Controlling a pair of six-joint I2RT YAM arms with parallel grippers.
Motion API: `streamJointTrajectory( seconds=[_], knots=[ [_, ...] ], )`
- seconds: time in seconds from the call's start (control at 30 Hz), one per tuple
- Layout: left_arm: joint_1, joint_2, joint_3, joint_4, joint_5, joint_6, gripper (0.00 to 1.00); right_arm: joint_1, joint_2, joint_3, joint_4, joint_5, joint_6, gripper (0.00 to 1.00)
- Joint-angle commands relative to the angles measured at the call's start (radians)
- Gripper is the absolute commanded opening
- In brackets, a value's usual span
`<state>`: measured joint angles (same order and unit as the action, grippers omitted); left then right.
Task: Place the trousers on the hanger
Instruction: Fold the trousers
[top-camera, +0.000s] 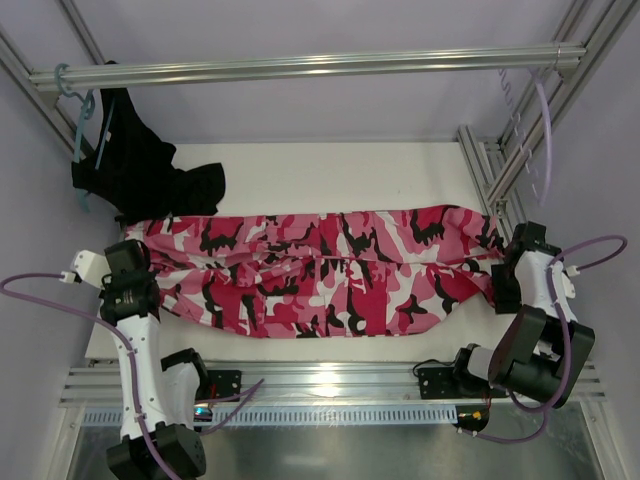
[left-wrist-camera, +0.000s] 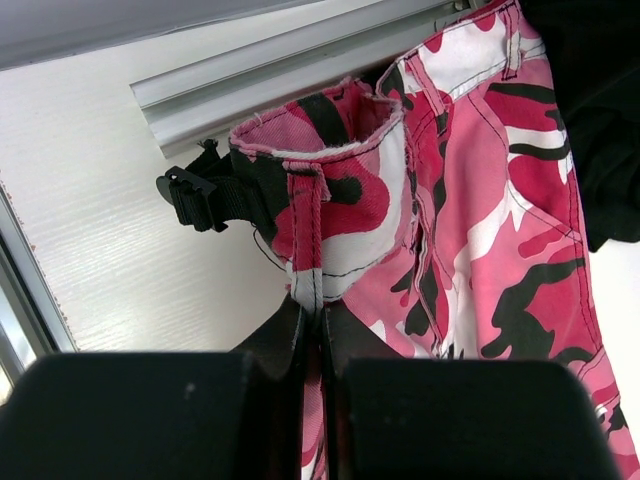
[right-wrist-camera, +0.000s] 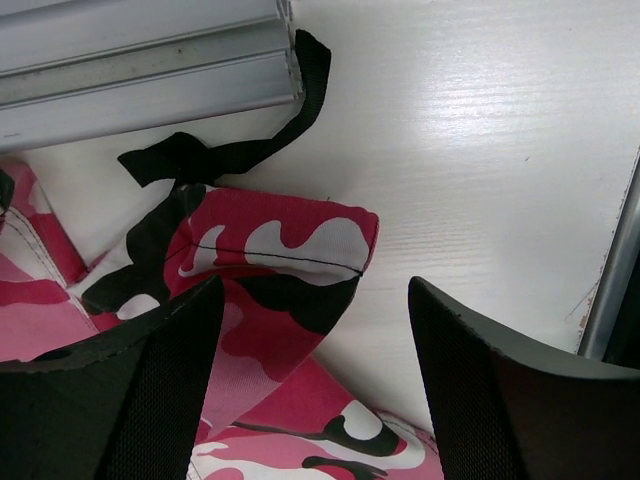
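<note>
The pink, crimson, white and black camouflage trousers (top-camera: 320, 275) lie stretched left to right across the white table. My left gripper (top-camera: 130, 268) is at their left end, shut on the fabric just below a belt loop of the waistband (left-wrist-camera: 310, 215); the cloth is pinched between the closed fingers (left-wrist-camera: 285, 335). My right gripper (top-camera: 512, 268) is at the right end, open, with its fingers (right-wrist-camera: 165, 375) on either side of the leg cuff (right-wrist-camera: 285, 245) without clamping it. The pale lilac hanger (top-camera: 545, 135) hangs from the rail at the far right.
A black garment (top-camera: 145, 170) on a teal hanger (top-camera: 82, 120) hangs from the left end of the metal rail (top-camera: 320, 65). Frame posts (top-camera: 485, 165) stand at the right. A black strap with a buckle (left-wrist-camera: 195, 195) trails from the waistband and a black tie (right-wrist-camera: 230, 150) from the cuff.
</note>
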<state>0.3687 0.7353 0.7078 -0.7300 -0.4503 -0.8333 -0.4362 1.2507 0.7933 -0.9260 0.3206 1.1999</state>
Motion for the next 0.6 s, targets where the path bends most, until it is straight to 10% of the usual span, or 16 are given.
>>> streamJointTrajectory(
  seconds=[0.0, 0.23, 0.3, 0.4, 0.57],
  knots=[
    [0.007, -0.016, 0.033, 0.061, -0.013, 0.005, 0.0, -0.007, 0.006, -0.022, 0.026, 0.04, 0.079, 0.77],
    [0.006, -0.02, 0.035, 0.07, -0.024, 0.014, 0.0, -0.006, -0.02, -0.074, 0.095, 0.032, 0.122, 0.72],
    [0.007, -0.022, 0.03, 0.072, -0.024, 0.01, 0.0, -0.007, -0.028, -0.086, 0.102, 0.047, 0.125, 0.61],
    [0.007, -0.02, 0.022, 0.072, -0.036, 0.0, 0.0, -0.006, -0.046, -0.086, 0.082, 0.089, 0.107, 0.04],
    [0.007, -0.025, 0.024, 0.06, -0.09, 0.002, 0.0, -0.006, -0.088, 0.084, -0.086, 0.262, -0.047, 0.03]
  ],
)
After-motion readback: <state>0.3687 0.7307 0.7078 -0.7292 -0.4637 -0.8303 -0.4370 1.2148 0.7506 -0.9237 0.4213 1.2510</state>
